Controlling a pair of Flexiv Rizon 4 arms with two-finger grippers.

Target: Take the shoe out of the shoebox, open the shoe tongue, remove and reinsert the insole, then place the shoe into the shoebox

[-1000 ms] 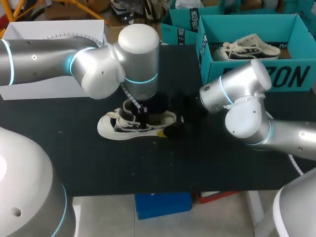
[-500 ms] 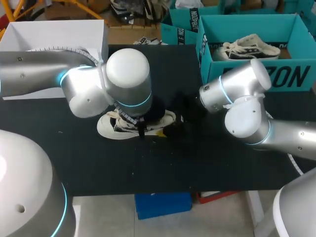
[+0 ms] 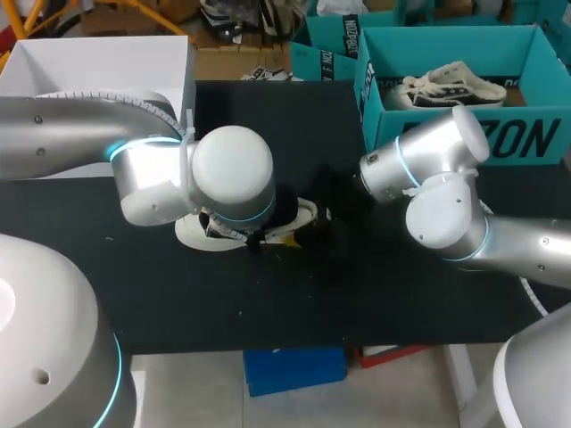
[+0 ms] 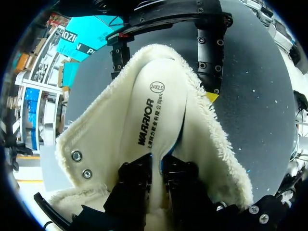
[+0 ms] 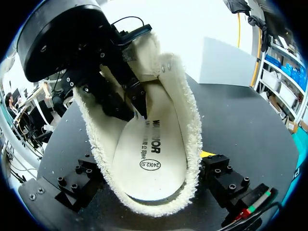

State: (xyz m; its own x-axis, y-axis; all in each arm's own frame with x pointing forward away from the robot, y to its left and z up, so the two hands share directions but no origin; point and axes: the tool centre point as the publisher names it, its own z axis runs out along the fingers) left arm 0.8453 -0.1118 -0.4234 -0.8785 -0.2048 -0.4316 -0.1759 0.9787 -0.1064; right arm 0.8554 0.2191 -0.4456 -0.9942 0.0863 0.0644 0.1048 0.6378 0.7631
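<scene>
A cream fleece-lined shoe (image 3: 191, 234) lies on the black table, mostly hidden under my left arm (image 3: 230, 171). In the left wrist view my left gripper (image 4: 158, 166) is deep inside the shoe (image 4: 96, 139), its fingers (image 4: 137, 175) pinched on the middle of the white printed insole (image 4: 156, 103). My right gripper (image 5: 150, 166) stands wide around the heel, one finger (image 5: 79, 180) against each side of the fleece collar (image 5: 190, 120). The insole (image 5: 149, 154) lies in the shoe's bottom. The teal shoebox (image 3: 464, 134) stands at the back right.
A second shoe (image 3: 451, 87) lies inside the teal shoebox. A white open box (image 3: 98, 62) stands at the back left. My right arm's elbow (image 3: 442, 209) hangs over the table's right side, in front of the shoebox.
My left gripper has turned nearly in place over the shoe, and its fingers have narrowed onto the insole. The right arm and the shoe have stayed still.
</scene>
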